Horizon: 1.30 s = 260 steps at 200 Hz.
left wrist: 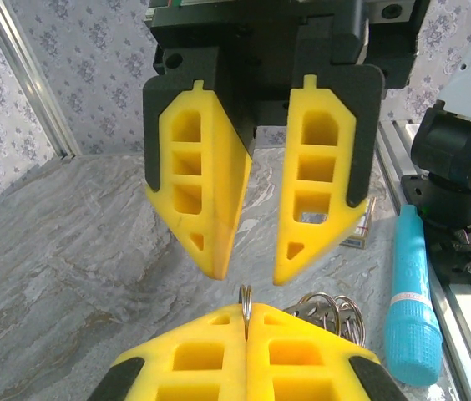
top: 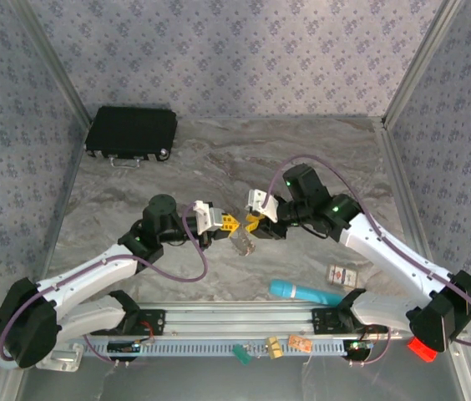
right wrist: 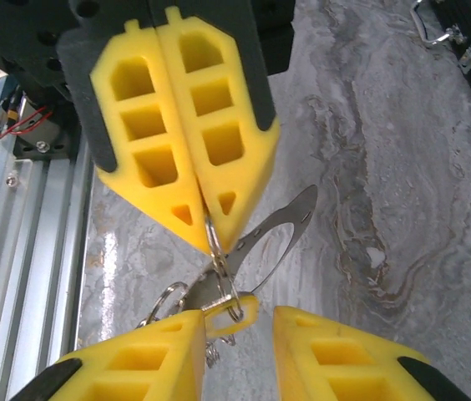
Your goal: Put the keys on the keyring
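The keyring (left wrist: 246,302) is a thin silvery metal ring, and my left gripper (left wrist: 246,316) is shut on its edge. In the right wrist view the left gripper (right wrist: 210,238) comes in from above, with the keyring (right wrist: 223,276) hanging below its tips. A key (right wrist: 248,305) with a yellow head is threaded on that ring. My right gripper (right wrist: 240,324) is open around the key's head, which lies against its left finger (right wrist: 152,359). A bunch of further rings and a flat metal piece (right wrist: 281,230) hangs with them. Both grippers (top: 237,221) meet tip to tip above mid-table.
A turquoise cylinder (top: 302,292) and a small printed box (top: 341,275) lie near the right arm's base. A black case (top: 131,131) sits at the back left. Green and orange plastic pieces (top: 240,354) lie by the front rail, a red one (top: 420,348) at the right.
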### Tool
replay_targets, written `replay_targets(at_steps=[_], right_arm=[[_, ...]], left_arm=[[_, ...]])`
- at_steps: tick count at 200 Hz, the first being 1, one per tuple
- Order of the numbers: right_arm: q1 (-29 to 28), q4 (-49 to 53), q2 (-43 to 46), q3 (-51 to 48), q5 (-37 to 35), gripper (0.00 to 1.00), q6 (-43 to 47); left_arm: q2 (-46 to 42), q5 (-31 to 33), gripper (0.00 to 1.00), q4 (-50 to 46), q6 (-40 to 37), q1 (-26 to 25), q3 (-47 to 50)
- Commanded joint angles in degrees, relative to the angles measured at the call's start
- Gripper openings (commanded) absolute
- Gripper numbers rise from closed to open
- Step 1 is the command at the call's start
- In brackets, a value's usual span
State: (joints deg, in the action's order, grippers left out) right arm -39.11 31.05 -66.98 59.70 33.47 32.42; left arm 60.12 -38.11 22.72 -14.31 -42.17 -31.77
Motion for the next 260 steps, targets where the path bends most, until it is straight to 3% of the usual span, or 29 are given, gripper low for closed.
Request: replay_targets(at_steps=[1, 41, 76, 89, 151, 197, 260], right_arm=[[-0.60, 0.08, -0.90, -0.06, 2.31, 0.29, -1.07], [-0.91, 0.27, -2.28, 0.68, 2.12, 0.23, -0.52], [-0.80, 0.33, -2.12, 0.51, 1.79, 0.03, -0.52], [-0.63, 0.23, -2.48, 0.26, 1.34, 0.00, -0.59], [-1.40, 0.21, -7.27, 1.81, 3.12, 0.00, -0.51], [0.34, -2.52, -3.39, -1.31, 3.53, 0.22, -1.37], [0.73, -6.77, 0.62, -4.46, 6.01, 0.25, -3.39]], left_arm=[[-1.03, -1.88, 0.00, 3.12, 0.13, -0.34, 0.17], [-1.43, -1.88, 0.00, 3.03, 0.15, -0.29, 0.28], [-1.65, -1.97, 0.00, 3.03, 0.15, -0.37, 0.39], [-1.75, -2.26, 0.00, 3.11, 0.16, -0.31, 0.39], [-1.44, -4.70, 0.00, 5.24, 1.85, -0.87, -0.73], [-1.10, -3.12, 0.00, 5.79, 1.30, -0.95, 0.02], [0.52, -3.55, 0.00, 10.06, 3.90, -0.93, 0.95]])
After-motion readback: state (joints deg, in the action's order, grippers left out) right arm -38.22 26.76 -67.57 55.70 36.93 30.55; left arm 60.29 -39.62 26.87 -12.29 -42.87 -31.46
